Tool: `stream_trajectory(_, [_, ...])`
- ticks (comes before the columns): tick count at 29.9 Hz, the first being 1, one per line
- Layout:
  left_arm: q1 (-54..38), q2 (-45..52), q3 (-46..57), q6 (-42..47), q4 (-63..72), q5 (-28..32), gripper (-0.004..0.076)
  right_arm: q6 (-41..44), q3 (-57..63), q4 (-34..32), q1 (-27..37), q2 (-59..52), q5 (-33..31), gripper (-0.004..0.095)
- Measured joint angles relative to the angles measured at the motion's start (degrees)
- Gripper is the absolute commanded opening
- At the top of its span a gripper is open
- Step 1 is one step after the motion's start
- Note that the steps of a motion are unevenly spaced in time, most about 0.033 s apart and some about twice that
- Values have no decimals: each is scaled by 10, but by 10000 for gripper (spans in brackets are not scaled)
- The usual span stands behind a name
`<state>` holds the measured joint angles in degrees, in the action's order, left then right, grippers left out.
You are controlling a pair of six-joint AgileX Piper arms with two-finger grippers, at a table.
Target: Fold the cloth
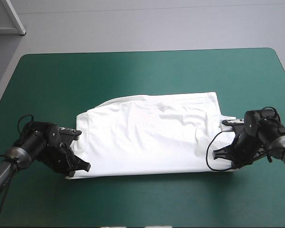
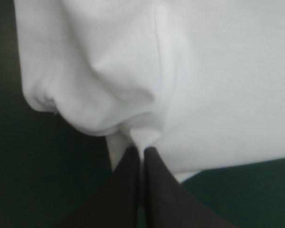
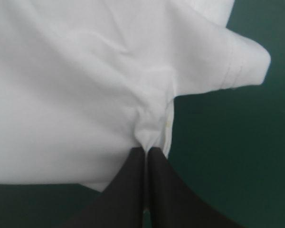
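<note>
The left gripper [image 2: 141, 151] is pinching the T-shirt [image 2: 218, 95] at its near left corner. Its black fingers are all but closed into one pointed arch, with a small tuck of white fabric pulled up between the tips. The right gripper [image 3: 146, 151] is doing the same at the near right corner, its fingers pressing together on a gathered pleat. In the high view the left gripper [image 1: 83, 167] and the right gripper [image 1: 221, 152] are sitting one at each end of the shirt's near edge.

The T-shirt [image 1: 152, 137] is lying spread as a broad, roughly rectangular panel across the middle of the table. Its near edge is running fairly straight between the grippers, and its far edge is sloping down toward the left. A sleeve [image 3: 242, 61] is sticking out ahead of the right gripper, with a line of stitching showing along its hem. The fabric is looking soft and matt, with shallow wrinkles fanning out from each pinch.

The teal-green cover [image 1: 133, 71] is showing all around the shirt: a wide bare band on the far side, a narrower strip on the near side, and open margins at left and right. The table's far corners are rounded.
</note>
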<state>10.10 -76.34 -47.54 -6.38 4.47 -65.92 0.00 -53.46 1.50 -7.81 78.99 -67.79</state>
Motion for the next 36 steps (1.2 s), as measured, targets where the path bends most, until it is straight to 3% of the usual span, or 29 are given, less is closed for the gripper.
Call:
stream_trajectory(2, [0,0,4,0,2,11,106,-9,14,9,0,-1,13,149])
stream_trajectory(7, [0,1,6,-8,26,29,399,-29,20,36,0,-1,42,593])
stream_trajectory(10, [0,1,6,-17,46,37,492,-32,18,38,0,-1,65,726])
stream_trajectory(17, [0,1,-39,-21,54,55,493,-24,-58,24,0,-1,94,732])
stream_trajectory(26, [0,33,-159,22,-20,57,493,-7,-148,-8,0,-3,61,725])
stream_trajectory(31, [-10,38,-143,58,-80,54,493,0,-150,-10,0,-19,50,705])
stream_trajectory(36, [-62,38,-66,64,-84,71,493,0,-151,-10,0,-36,45,705])
